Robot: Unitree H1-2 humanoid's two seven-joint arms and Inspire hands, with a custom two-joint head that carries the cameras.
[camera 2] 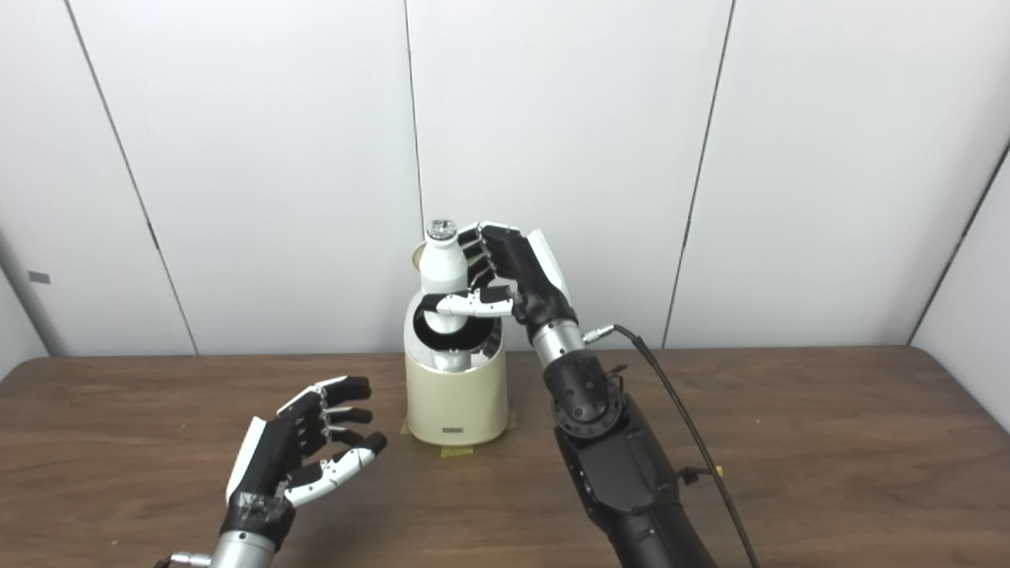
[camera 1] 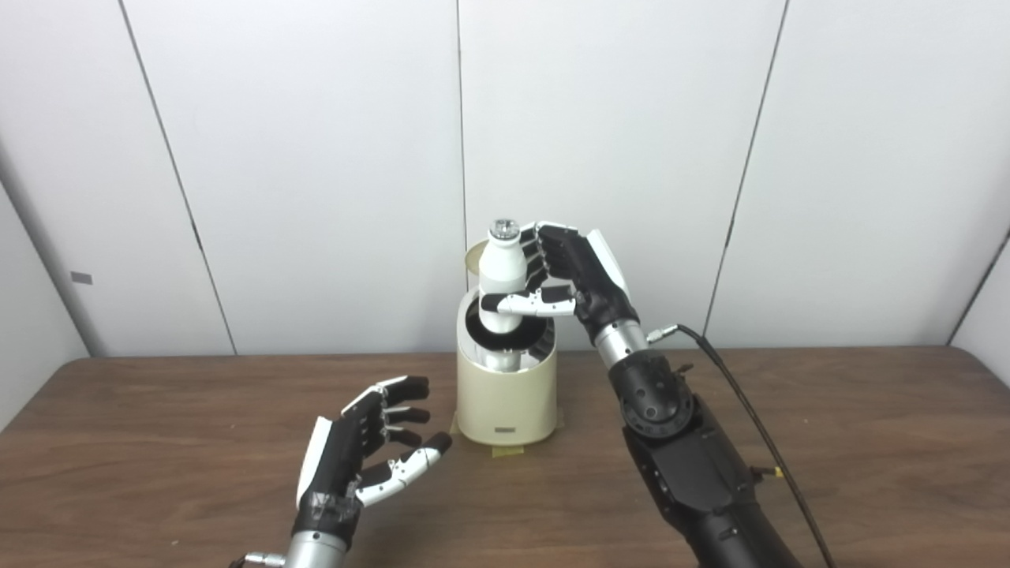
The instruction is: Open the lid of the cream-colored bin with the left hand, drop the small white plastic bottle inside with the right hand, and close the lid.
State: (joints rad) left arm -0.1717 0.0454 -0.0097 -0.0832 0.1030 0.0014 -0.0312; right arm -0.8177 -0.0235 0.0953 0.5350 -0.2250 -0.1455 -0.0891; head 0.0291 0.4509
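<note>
Bottle (camera 1: 503, 272) upright in the right hand (camera 1: 562, 272), gripped directly over the open bin (camera 1: 506, 398), lid (camera 1: 473, 256) raised behind. Left hand (camera 1: 364, 450) waits open, empty, nearby. Drop step: next, fingers must release so it falls inside.

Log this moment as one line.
lid: open | right hand: holds bottle above bin | left hand: open, idle
</note>
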